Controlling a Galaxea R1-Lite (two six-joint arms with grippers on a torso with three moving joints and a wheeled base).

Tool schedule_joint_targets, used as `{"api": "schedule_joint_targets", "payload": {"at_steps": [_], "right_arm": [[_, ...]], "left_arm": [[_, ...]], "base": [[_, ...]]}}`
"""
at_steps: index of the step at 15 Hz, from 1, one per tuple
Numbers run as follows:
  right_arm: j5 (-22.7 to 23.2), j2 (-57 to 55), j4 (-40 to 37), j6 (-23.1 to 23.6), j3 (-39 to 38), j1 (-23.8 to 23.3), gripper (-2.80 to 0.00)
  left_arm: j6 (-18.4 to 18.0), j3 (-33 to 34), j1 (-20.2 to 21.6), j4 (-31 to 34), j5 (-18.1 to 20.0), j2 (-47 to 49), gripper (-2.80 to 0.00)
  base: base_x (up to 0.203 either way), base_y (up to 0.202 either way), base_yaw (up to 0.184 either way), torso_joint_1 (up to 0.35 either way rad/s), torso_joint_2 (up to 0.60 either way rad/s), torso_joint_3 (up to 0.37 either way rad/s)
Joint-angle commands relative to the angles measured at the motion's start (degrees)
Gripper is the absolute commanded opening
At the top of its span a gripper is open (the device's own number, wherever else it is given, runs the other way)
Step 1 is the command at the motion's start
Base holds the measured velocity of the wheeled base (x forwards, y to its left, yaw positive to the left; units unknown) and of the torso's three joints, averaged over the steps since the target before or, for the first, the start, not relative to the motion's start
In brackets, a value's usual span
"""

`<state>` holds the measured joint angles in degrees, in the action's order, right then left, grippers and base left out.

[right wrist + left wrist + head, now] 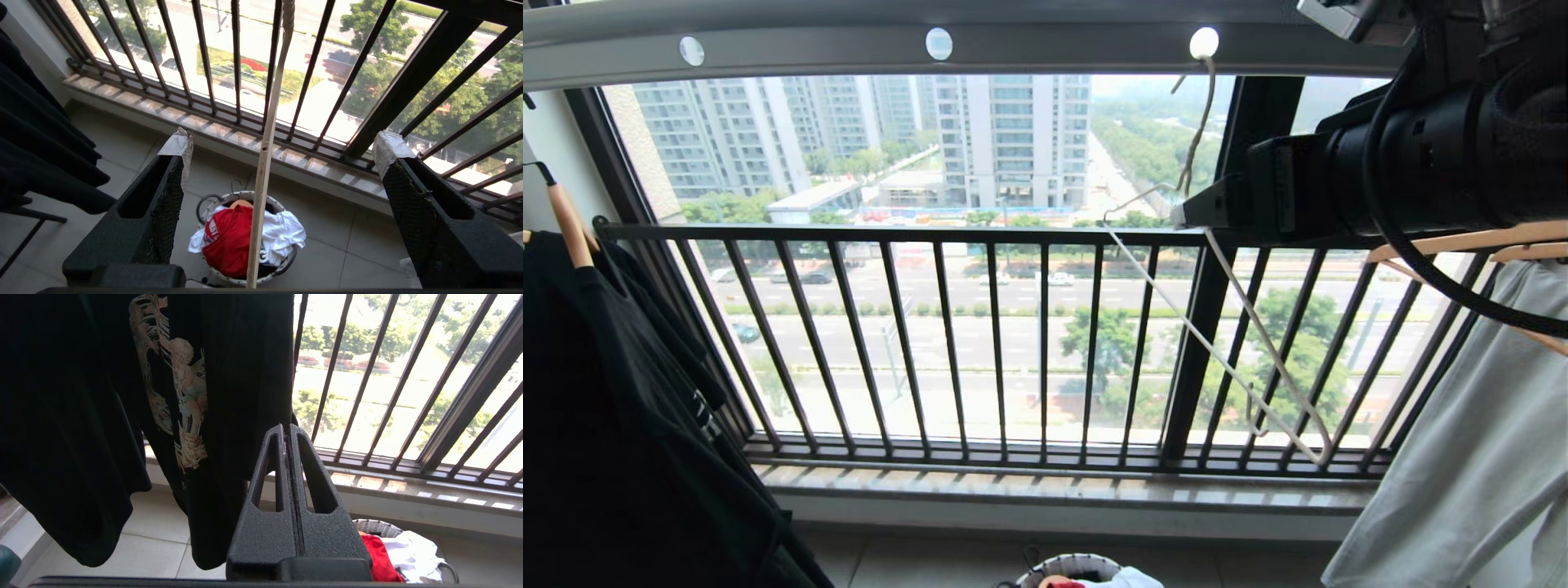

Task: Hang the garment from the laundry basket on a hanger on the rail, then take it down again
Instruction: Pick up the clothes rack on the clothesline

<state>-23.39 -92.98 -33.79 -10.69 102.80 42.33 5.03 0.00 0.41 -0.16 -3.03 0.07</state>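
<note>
Garment (229,241) lies in laundry basket (286,261) beside seemingly white clothing (282,232); right gripper (282,151) jaws wide.

Window railing: we see dark vertical bars (947,343) across the balcony opening.
Black T-shirt: it hangs (613,408) on a wooden hanger (568,224) at our left, its pale print visible up close.
Pale garment: it drapes (1478,441) at our right.
Outside: apartment towers (1013,139), a road and trees (1111,343).

baskets: 1 (282,263) | wire hangers: 1 (1241,359) | red shirts: 1 (229,241) | black shirts: 1 (621,408)
</note>
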Motion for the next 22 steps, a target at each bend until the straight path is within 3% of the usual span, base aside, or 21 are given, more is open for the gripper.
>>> {"api": "schedule_joint_targets", "payload": {"at_steps": [1, 7, 22], "right_arm": [[-2.63, -2.40, 1.84, 0.68, 0.04, 0.04, 0.00], [-4.64, -5.63, 4.01, 2.43, 0.21, -0.05, 0.00], [-4.32, -9.66, 8.39, 2.76, -0.49, -3.74, 0.00]], "left_arm": [[0.06, 0.00, 0.02, -0.02, -0.05, 0.01, -2.80], [0.06, 0.00, 0.02, -0.02, -0.05, 0.01, -2.80], [0.06, 0.00, 0.02, -0.02, -0.05, 0.01, -2.80]], "base": [[0.000, 0.000, 0.000, 0.000, 0.00, 0.000], [0.000, 0.000, 0.000, 0.000, 0.00, 0.000], [0.000, 0.000, 0.000, 0.000, 0.00, 0.000]]}}
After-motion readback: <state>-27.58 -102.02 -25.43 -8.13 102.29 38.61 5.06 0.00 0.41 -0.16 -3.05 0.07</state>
